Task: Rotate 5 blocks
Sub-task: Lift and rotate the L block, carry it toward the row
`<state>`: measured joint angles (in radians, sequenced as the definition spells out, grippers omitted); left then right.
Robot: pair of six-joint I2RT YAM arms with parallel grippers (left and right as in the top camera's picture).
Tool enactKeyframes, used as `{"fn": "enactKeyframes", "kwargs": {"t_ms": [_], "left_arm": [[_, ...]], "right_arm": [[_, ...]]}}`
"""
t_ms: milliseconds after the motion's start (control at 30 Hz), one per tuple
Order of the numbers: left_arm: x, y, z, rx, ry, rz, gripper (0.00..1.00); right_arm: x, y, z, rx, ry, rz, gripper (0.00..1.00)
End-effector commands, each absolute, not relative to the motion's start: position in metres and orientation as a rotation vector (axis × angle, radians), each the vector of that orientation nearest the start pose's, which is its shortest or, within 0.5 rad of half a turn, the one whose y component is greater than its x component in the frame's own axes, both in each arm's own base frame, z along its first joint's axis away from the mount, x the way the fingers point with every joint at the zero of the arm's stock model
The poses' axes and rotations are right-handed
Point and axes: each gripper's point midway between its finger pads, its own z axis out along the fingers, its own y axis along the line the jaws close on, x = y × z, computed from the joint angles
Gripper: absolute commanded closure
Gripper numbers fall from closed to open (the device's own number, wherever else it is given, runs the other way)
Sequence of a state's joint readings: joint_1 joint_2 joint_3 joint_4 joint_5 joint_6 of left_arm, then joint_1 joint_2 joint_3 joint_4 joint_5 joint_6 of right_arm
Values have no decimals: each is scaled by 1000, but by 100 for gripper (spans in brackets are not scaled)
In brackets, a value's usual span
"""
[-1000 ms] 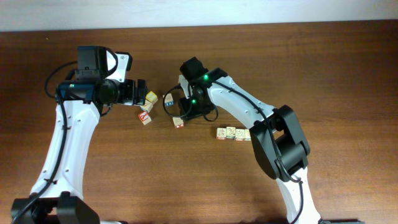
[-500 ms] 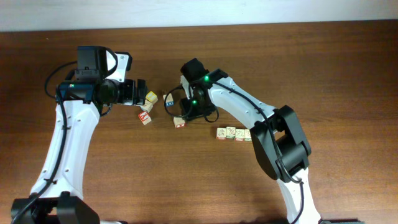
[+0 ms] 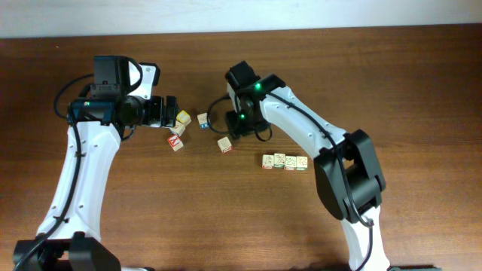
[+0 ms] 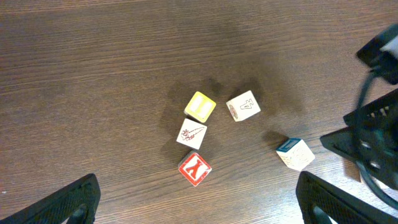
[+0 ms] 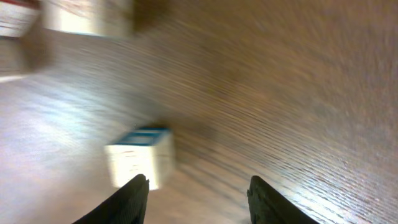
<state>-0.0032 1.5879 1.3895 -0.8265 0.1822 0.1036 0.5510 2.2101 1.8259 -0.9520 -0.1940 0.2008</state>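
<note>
Blocks [image 3: 285,161] sit four in a close row just right of the worktop's [image 3: 422,90] centre, and we see a fifth block [image 3: 224,144] lying alone between that row and the cluster by the left arm. The right pincer [image 5: 198,180] hangs over the worktop's middle, released, with nothing between its fingers; in its blurred wrist view the fifth block, blue on one face, lies just outside one finger. The left pincer [image 4: 198,186] stands wide and empty above a yellow cube [image 4: 200,106], a Y cube [image 4: 194,168] and two sketch cubes [image 4: 191,133].
</note>
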Motion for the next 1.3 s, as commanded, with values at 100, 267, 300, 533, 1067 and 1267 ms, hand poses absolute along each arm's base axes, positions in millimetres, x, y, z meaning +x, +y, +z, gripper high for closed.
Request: {"fn": "enactKeyframes", "kwargs": {"t_ms": [100,267,300,533,1067,1267], "left_arm": [[407,-30,187,181,2558,-194,1],[407,-30,187,181,2558,-194,1],[407,-30,187,181,2558,-194,1],[407,-30,187,181,2558,-194,1],[407,-30,187,181,2558,-194,1],[407,-30,187,181,2558,-194,1]], "right_arm": [[384,318,52,-679,2844,343,47],[380,316,20,-679,2887,208,47],[379,315,16,-677,2895,201,47],[381,312,13,-608,2914,178,65],[354,250,50,85,2988,-89,83],[344,243,32,92,3018,-115,82]]}}
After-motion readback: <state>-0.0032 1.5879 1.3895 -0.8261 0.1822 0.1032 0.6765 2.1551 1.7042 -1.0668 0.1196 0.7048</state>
